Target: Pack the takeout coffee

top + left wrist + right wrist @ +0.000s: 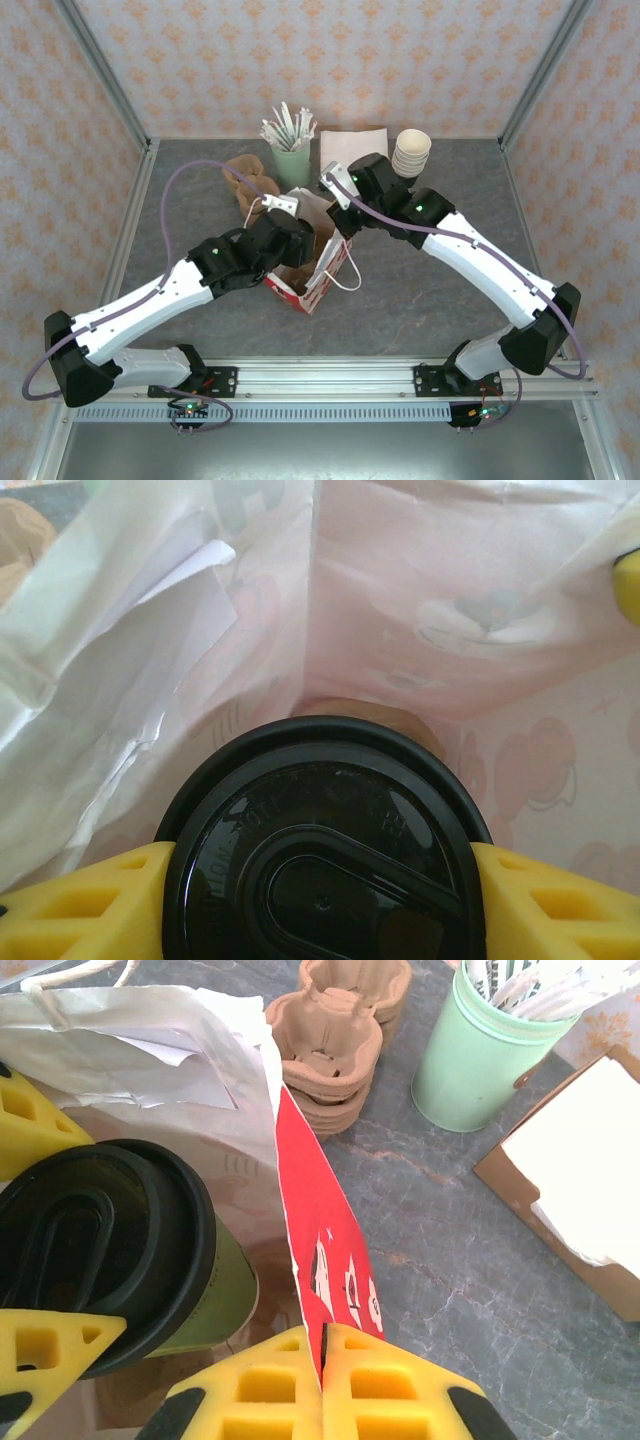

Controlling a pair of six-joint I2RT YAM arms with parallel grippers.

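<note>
Coffee inside the bag, both hands gripping

Coffee sits upright inside the bag, its black lid facing up at my left wrist camera. My left hand grasps it, with one yellow finger pressed to each side of the lid rim. From the right wrist camera I see the olive cup wall below the lid. Pale, crinkled bag walls rise ahead of the cup and to both sides. I cannot tell whether the cup base touches the bag floor.

My right hand is clenched on the bag's red side wall, just beside the coffee, with the thin paper edge pinched between its two pads. From the top camera, both arms meet over the bag near the middle of the tabletop.

Beyond the bag, a stack of brown pulp carriers lies near its far corner. A pale green cup of white sticks stands beside them. Next comes a brown box of napkins, and a stack of lidless cups stands at the back right.
</note>
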